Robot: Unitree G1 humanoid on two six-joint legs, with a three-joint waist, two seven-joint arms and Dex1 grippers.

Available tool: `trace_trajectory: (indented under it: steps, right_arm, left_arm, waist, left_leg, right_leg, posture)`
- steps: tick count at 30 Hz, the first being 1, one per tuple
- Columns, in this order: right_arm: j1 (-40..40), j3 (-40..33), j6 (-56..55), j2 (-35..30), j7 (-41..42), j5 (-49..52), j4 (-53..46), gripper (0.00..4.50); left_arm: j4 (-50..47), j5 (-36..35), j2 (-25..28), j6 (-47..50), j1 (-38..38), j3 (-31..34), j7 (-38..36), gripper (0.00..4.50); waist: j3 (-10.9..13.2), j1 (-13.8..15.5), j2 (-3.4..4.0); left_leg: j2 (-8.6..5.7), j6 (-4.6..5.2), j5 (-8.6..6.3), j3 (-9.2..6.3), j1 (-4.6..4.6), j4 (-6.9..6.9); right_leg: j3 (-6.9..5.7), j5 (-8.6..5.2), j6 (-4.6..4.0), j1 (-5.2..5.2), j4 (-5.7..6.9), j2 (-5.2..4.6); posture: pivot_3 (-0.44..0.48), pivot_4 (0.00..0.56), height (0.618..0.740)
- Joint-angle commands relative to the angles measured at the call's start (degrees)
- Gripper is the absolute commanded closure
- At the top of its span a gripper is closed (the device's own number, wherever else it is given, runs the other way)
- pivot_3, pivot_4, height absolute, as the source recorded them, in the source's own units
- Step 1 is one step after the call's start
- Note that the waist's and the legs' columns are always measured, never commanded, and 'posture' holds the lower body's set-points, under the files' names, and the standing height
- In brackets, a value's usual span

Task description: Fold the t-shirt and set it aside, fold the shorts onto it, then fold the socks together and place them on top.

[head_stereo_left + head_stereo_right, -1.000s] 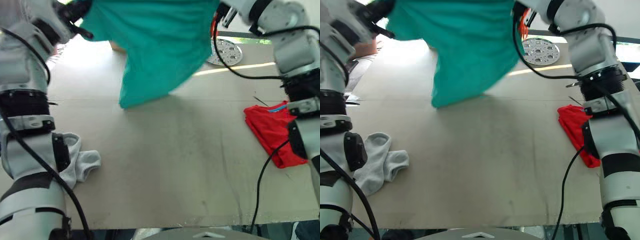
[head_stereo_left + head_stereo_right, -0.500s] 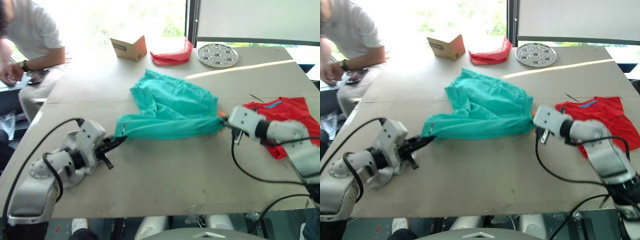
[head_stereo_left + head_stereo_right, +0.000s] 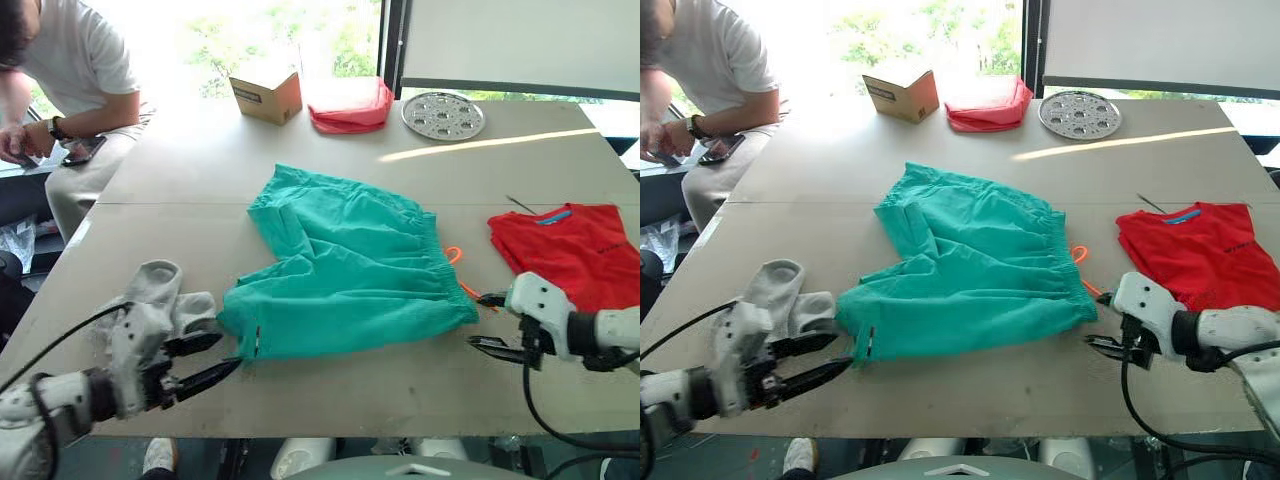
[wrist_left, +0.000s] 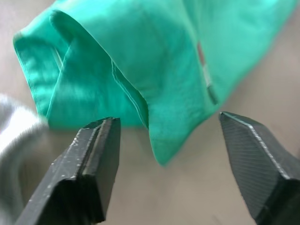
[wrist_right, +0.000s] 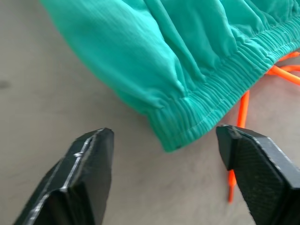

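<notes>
Sunlit window glass backs the wide beige table (image 3: 330, 400) where I work. My left gripper (image 3: 212, 360) lies low near the front edge, fingers spread and released, pointing at the hem corner of the teal-green fabric shorts (image 3: 345, 270). My right gripper (image 3: 492, 322) is likewise released, fingers apart, just off the waistband corner, where the orange drawstring (image 3: 458, 270) trails out. A few seconds ago both claws were clamped on those corners, stretching the shorts between them; now the cloth lies flat on the table and both have let go and backed off a little.

Beside my left gripper sit the light grey soft ankle socks (image 3: 165, 295), bunched together. Near my right arm the bright red short-sleeved t-shirt (image 3: 565, 250) lies folded. Farther back are a small brown cardboard box (image 3: 265, 97), a pinkish-red folded cloth bundle (image 3: 350, 103) and a round perforated metal plate (image 3: 443, 115). At the far left corner sits a person in a white shirt (image 3: 70, 70).
</notes>
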Motion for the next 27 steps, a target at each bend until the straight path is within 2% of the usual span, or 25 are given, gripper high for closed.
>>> trace_trajectory:
  steps: [1, 4, 7, 10, 12, 16, 18, 20, 27]
  right_arm:
    - [1.18, -3.06, -7.5, -1.69, 3.82, -0.09, 1.45, 1.0]
    - [3.35, -3.42, -12.27, -2.0, 4.88, -1.53, 2.61, 1.0]
    - [2.75, -3.17, -10.21, -0.73, 2.8, -0.39, 2.77, 1.0]
    - [0.66, -1.95, -7.44, 0.46, 2.0, 1.72, 5.05, 1.0]
    - [-0.96, 0.64, -9.26, 0.82, 1.16, -1.18, 8.47, 1.0]
    - [-4.94, 6.31, -19.91, 1.75, 1.44, -7.58, 14.05, 1.0]
    - [-6.8, 9.55, -24.7, 2.01, 1.79, -10.58, 14.14, 1.0]
    - [-7.74, 11.92, -27.45, 2.0, 1.36, -13.17, 13.21, 1.0]
    - [-8.75, 14.85, -30.96, 1.93, -0.85, -18.83, 11.2, 1.0]
  left_arm:
    - [-1.99, -8.65, 4.29, 7.64, 0.36, 5.26, -5.37, 1.16]
    - [-3.71, -9.36, 6.52, 8.69, 1.74, 5.51, -9.58, 1.16]
    - [-4.76, -8.27, 6.76, 7.56, -2.45, 1.36, -8.09, 1.16]
    - [-5.95, 0.98, 5.82, 0.23, -8.88, -8.75, -5.11, 1.16]
    - [-5.79, 5.59, 4.38, -3.2, -12.57, -14.26, -3.04, 1.16]
    - [-1.87, 13.64, 0.36, -9.07, -17.99, -21.21, 1.76, 1.16]
    - [0.78, 21.1, 0.82, -16.86, -16.48, -24.55, 1.56, 1.16]
    - [2.6, 25.39, 0.55, -22.73, -14.98, -26.42, 1.44, 1.16]
    - [4.53, 29.2, -0.32, -33.89, -10.22, -27.05, 0.29, 1.16]
  waist:
    - [0.07, 0.07, 0.0]
    - [0.15, 0.02, 0.11]
    - [0.14, 0.02, 0.1]
    - [0.15, 0.1, 0.11]
    - [0.13, 0.1, 0.1]
    - [0.16, -0.04, 0.08]
    - [0.15, -0.13, 0.1]
    - [0.16, -0.11, 0.13]
    - [0.17, 0.45, 0.08]
  left_leg:
    - [0.01, 0.0, 0.0, 0.01, 0.0, 0.02]
    - [0.01, -0.19, -0.11, 0.16, 0.09, 0.11]
    - [0.04, -0.21, -0.1, 0.23, 0.11, 0.12]
    - [0.08, -0.24, -0.1, 0.23, 0.11, 0.13]
    - [0.09, -0.25, -0.11, 0.28, 0.06, 0.15]
    - [0.09, -0.25, -0.07, 0.4, 0.04, 0.12]
    - [0.13, -0.31, 0.01, 0.42, 0.04, 0.02]
    - [0.23, -0.31, 0.01, 0.55, 0.03, -0.06]
    - [0.26, -0.2, -0.08, 0.55, -0.06, 0.01]
  right_leg:
    - [-0.01, -0.09, -0.14, 0.02, 0.0, 0.0]
    - [0.05, -0.25, -0.01, 0.11, 0.0, -0.02]
    - [0.16, -0.2, -0.09, 0.15, 0.02, -0.02]
    - [0.13, -0.11, -0.23, 0.16, 0.01, -0.02]
    - [0.15, -0.1, -0.25, 0.15, -0.01, -0.04]
    - [0.25, -0.08, -0.26, 0.07, -0.06, -0.03]
    - [0.27, 0.03, -0.07, -0.01, -0.06, 0.0]
    - [0.36, 0.05, -0.05, -0.12, -0.06, 0.08]
    - [0.33, -0.07, -0.24, -0.18, -0.06, 0.08]
  posture:
    - [0.0, 0.15, 0.74]
    - [0.0, 0.15, 0.74]
    - [0.0, 0.15, 0.74]
    - [0.0, 0.15, 0.74]
    - [0.0, 0.15, 0.74]
    - [0.0, 0.15, 0.74]
    - [0.0, 0.15, 0.74]
    - [0.0, 0.15, 0.74]
    - [0.0, 0.15, 0.74]
